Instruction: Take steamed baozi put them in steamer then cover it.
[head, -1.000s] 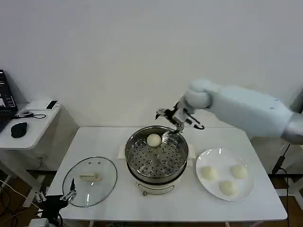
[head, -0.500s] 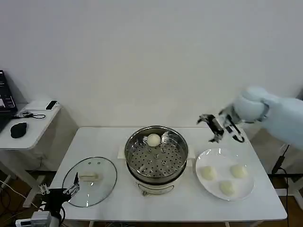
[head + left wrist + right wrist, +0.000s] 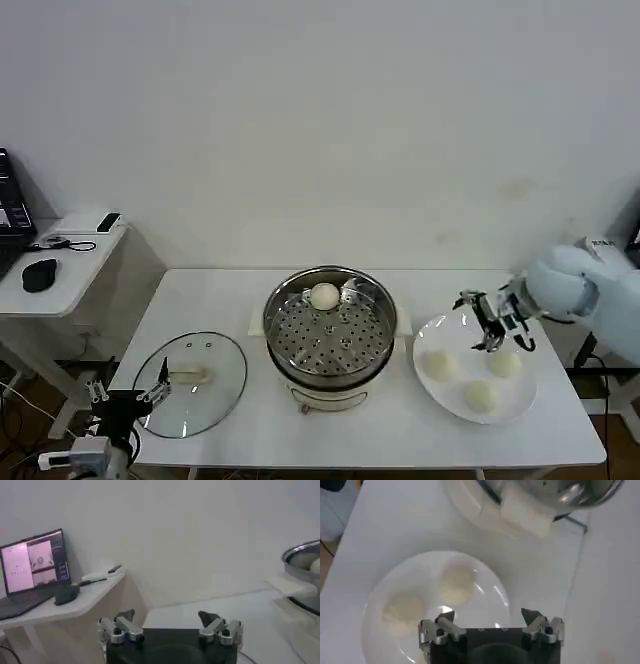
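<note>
Above the plate's (image 3: 440, 335) far rim, at the tabletop's (image 3: 400, 425) right end, the right pincer (image 3: 492, 322) hovers open and empty. Three baozi (image 3: 439, 365) lie on the plate, one (image 3: 324, 296) in the steamer (image 3: 330, 330) at centre. The cover (image 3: 190, 382) lies flat near the left front edge, the left pincer (image 3: 128, 396) open beside it.

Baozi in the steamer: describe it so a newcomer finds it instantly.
Start at the steamer, the shiny steel pot mid-table between the cover and the white plate. One baozi sits on its perforated floor by the far wall. Unlike the three on the plate, it is alone in the pot.
</note>
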Tool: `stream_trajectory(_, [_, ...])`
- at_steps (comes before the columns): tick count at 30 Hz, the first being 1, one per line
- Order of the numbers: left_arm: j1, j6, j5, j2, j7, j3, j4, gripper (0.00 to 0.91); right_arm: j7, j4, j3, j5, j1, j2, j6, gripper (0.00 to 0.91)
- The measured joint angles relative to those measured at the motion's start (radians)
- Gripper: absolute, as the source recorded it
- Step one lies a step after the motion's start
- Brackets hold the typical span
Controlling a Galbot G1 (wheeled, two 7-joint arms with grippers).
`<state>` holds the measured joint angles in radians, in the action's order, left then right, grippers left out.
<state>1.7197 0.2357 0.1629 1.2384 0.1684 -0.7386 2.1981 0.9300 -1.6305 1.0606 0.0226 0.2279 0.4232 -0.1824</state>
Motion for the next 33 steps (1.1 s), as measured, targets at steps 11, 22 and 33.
stream_trajectory(11, [0.005, 0.001, -0.005, 0.011, 0.0, -0.012, -0.008, 0.907, 0.009, 0.118, -0.08, 0.016, -0.177, 0.087, -0.032, 0.907])
stream_trajectory(22, [0.012, -0.001, -0.007, 0.014, 0.0, -0.021, -0.014, 0.907, 0.009, 0.203, -0.135, 0.028, -0.258, 0.169, -0.042, 0.846])
stream_trajectory(33, [0.008, -0.001, -0.011, 0.019, -0.001, -0.017, -0.008, 0.907, 0.009, 0.238, -0.161, 0.039, -0.289, 0.212, -0.064, 0.625])
